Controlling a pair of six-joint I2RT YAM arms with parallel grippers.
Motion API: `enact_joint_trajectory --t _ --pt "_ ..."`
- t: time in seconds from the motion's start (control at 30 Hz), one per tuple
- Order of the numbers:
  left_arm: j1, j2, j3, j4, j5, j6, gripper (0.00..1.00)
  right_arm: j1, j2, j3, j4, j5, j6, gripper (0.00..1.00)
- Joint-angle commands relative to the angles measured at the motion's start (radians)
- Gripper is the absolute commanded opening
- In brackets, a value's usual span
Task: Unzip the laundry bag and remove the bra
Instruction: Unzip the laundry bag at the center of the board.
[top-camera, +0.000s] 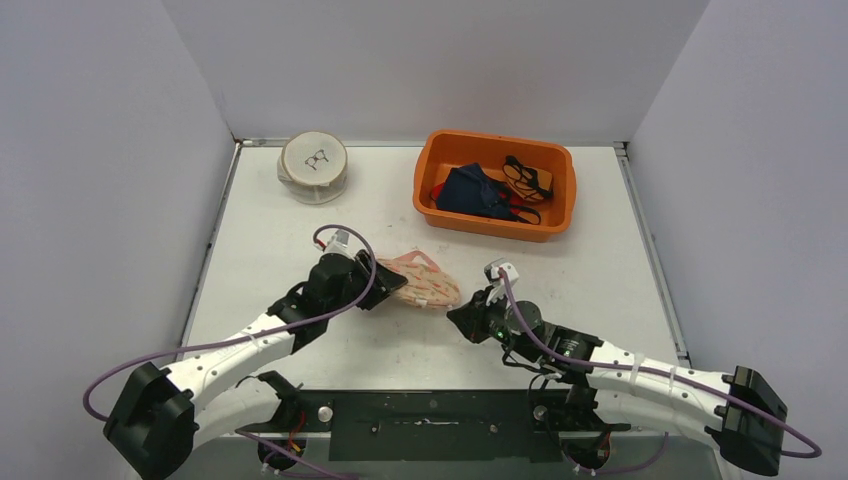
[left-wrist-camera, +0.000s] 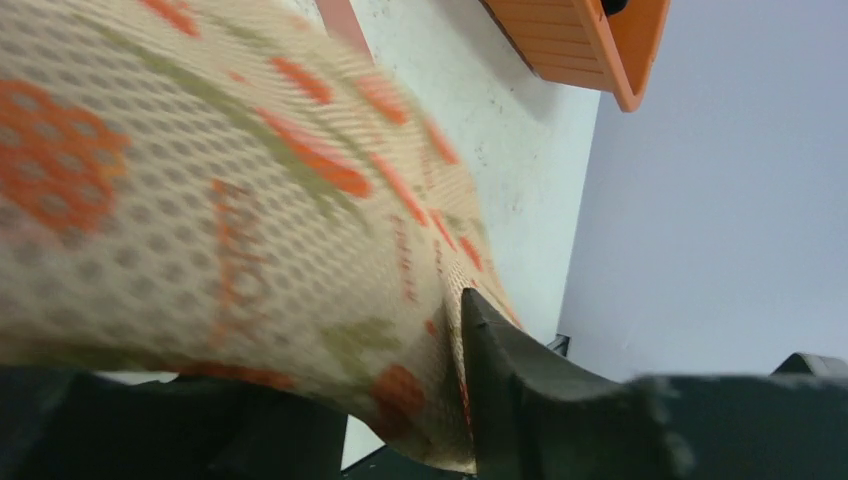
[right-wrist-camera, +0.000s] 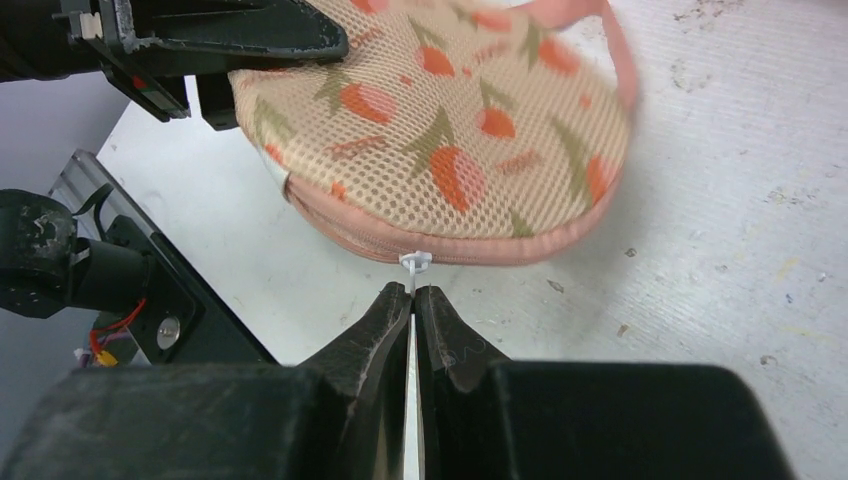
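**Operator:** Jaw status?

**Checker:** The right gripper (right-wrist-camera: 413, 296) has its jaws pressed together on the white zipper pull (right-wrist-camera: 414, 262). The laundry bag (right-wrist-camera: 450, 130) lies directly ahead of them. The left gripper (top-camera: 386, 282) has its jaws partly open at the bag's opposite end.

**Operator:** Progress?

**Checker:** We judge the zipper closed along the seam we can see. The bra is not visible and is presumably inside. Unzipping and removal are both left to do.

**Operator:** Clearance?

**Checker:** Bare table (top-camera: 300, 240) lies beside the right jaws, with its near edge behind them. The orange bin (top-camera: 493, 220) stands well beyond the bag.
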Motion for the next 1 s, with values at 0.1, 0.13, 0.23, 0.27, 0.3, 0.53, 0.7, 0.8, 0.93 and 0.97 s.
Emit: enact_joint_trajectory --t 0.1,0.13,0.23,0.27,0.3,0.53,0.7,0.8,0.93,0.97 --pt "0.004 0.085 0.043 0.157 0.149 0.078 0.82 -0.004 -0.006 -0.016 0.026 0.037 -0.002 0.05" --pt "0.003 0.076 0.037 0.145 0.150 0.075 0.87 -0.004 0.000 -0.018 0.034 0.034 0.001 0.05" --pt "0.002 0.013 0.000 0.085 0.148 0.067 0.93 0.001 0.028 -0.011 0.054 0.022 0.005 0.05" --pt "0.001 -0.020 -0.016 0.056 0.146 0.061 0.97 0.003 0.039 -0.009 0.059 0.020 0.005 0.05" --pt "-0.002 -0.054 -0.031 0.021 0.139 0.054 0.97 0.006 0.047 -0.006 0.065 0.017 0.005 0.05" --pt "-0.119 -0.336 -0.144 -0.182 0.006 -0.102 0.96 0.038 0.142 0.009 0.138 0.012 -0.001 0.05" --pt "-0.246 -0.369 -0.197 -0.090 -0.113 -0.226 0.93 0.082 0.215 0.028 0.189 0.013 0.005 0.05" --pt "-0.278 -0.305 -0.174 -0.079 -0.111 -0.257 0.93 0.114 0.256 0.052 0.195 0.024 0.001 0.05" --pt "-0.355 -0.250 -0.146 -0.090 -0.198 -0.303 0.93 0.148 0.300 0.073 0.217 0.028 -0.001 0.05" --pt "-0.368 -0.242 -0.149 -0.082 -0.219 -0.320 0.93 0.156 0.308 0.077 0.223 0.028 -0.002 0.05"
